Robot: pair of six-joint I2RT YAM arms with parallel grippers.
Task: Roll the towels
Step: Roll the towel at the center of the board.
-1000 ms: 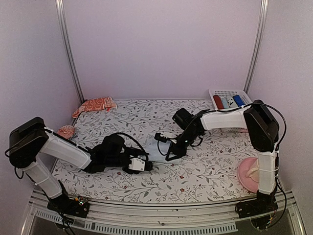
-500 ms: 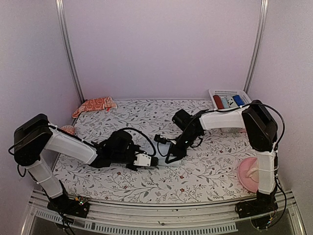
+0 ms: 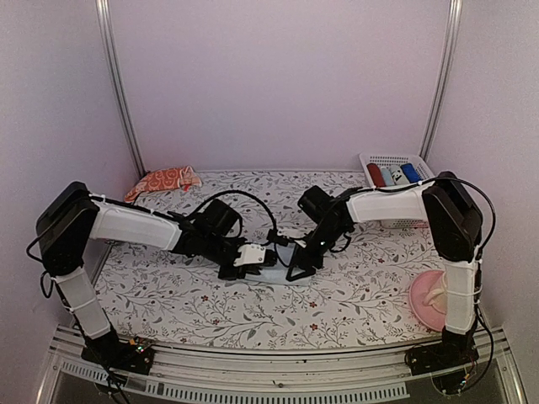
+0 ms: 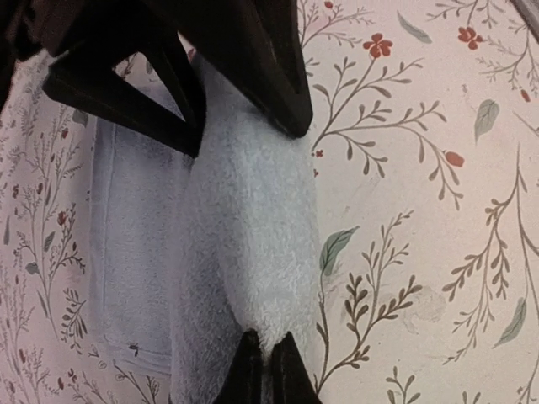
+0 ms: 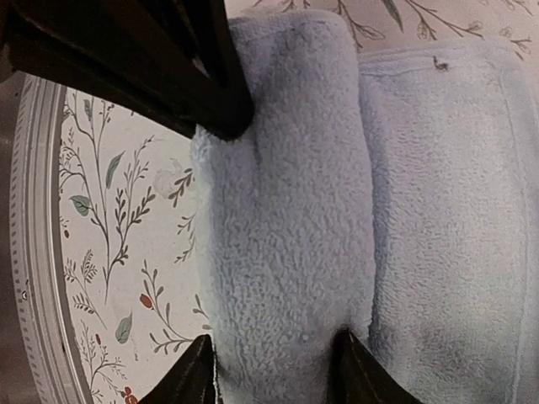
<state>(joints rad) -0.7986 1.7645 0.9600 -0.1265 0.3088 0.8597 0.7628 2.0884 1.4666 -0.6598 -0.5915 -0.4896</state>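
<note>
Mid-bench (image 3: 362,290), both arms meet over the light blue towel (image 4: 244,252). It lies partly rolled, with a fat roll along one side and a flat tail beside it not yet wound in. The orange-red towel (image 3: 164,179) sits crumpled at the far left corner, well apart and untouched.

Left end effector (image 4: 265,370): fingers brought fully together at one end of the roll, apparently nipping a bit of pile there. Right end effector (image 5: 269,374): about half spread, fingers astride the opposite end and touching the roll's flanks. Whether it squeezes cannot be told.

Step in hand, as judged: winding the roll over the flat tail. To do it well:
- Turn both ends at the same rate, so a cylinder forms and not a cone.
- Press lightly to the bench so the layers pack tight.
- Travel toward the flat part, square to its edge.

Risk: terry springs back if either end is let go early, and the nipped end may drag or twist.
</note>
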